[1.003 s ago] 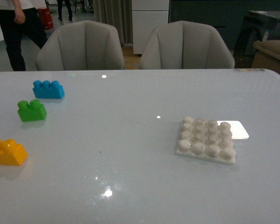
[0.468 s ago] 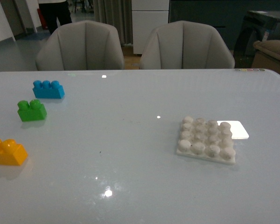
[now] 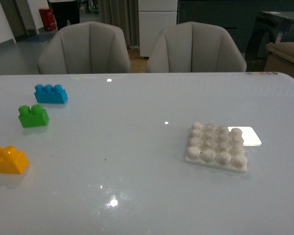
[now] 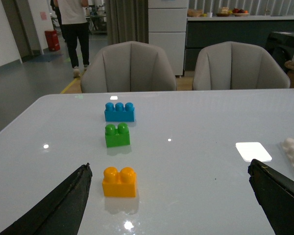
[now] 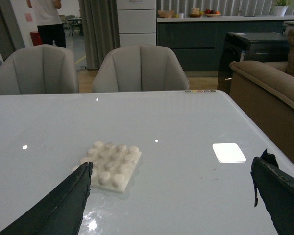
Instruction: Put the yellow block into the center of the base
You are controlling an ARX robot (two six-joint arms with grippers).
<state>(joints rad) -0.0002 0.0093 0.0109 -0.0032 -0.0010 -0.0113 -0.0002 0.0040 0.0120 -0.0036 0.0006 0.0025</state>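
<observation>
Pickup is not yet starting: the left hand [image 4: 169, 169] and right hand [image 5: 172, 166] are hanging spread, empty. The yellow block [image 3: 8, 159] is sitting far left on the table [image 3: 137, 147], well apart from the base [image 3: 217, 147]; the left hand needs to reach it.

It looks like an office lounge: a glossy white tabletop [image 3: 137, 161] with grey padded chairs [image 3: 84, 49] at twelve o'clock, a brown sofa [image 5: 272, 85] at two o'clock, and a dark counter [image 5: 206, 36] bearing fruit bowls [image 5: 211, 12].
</observation>
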